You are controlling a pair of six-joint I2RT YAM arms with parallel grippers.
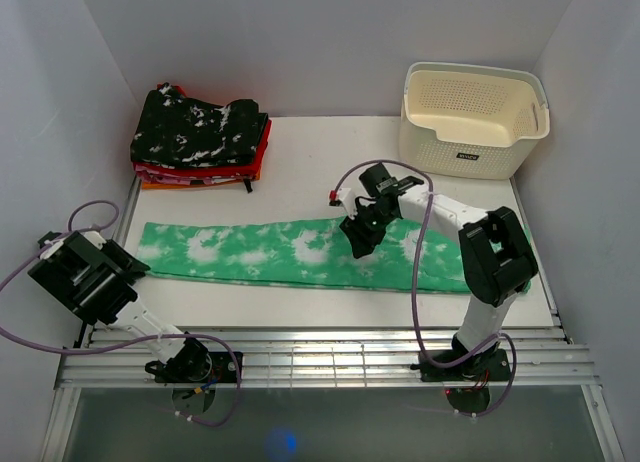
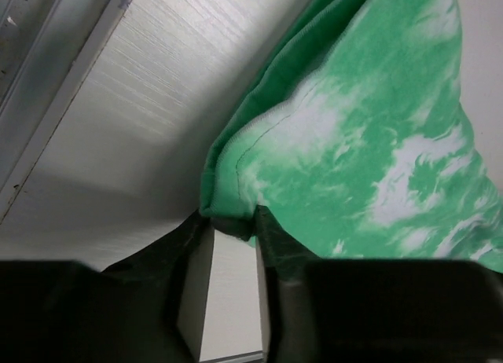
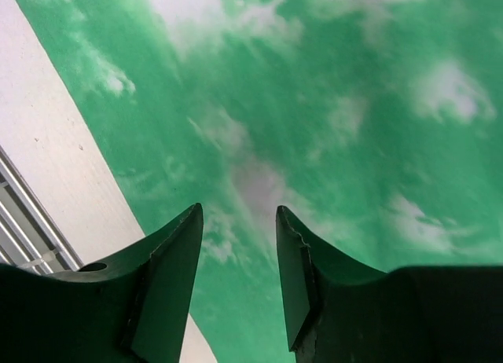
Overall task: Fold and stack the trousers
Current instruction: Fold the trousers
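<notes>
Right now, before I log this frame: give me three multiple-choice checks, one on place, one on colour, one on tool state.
1. In the top view, where is the basket?
A. near left
B. centre
C. far right

2. What colour is the top garment on the folded stack?
A. plain blue
B. black with white speckles
C. yellow

3. How is the right tool?
A. open over the trousers
B. shut on the basket
C. shut on the folded stack

Key:
1 C, it stands in the far right corner.
2 B, black speckled cloth lies on top of the red and orange layers.
3 A, the right wrist view shows green cloth through the gap between its fingers.
</notes>
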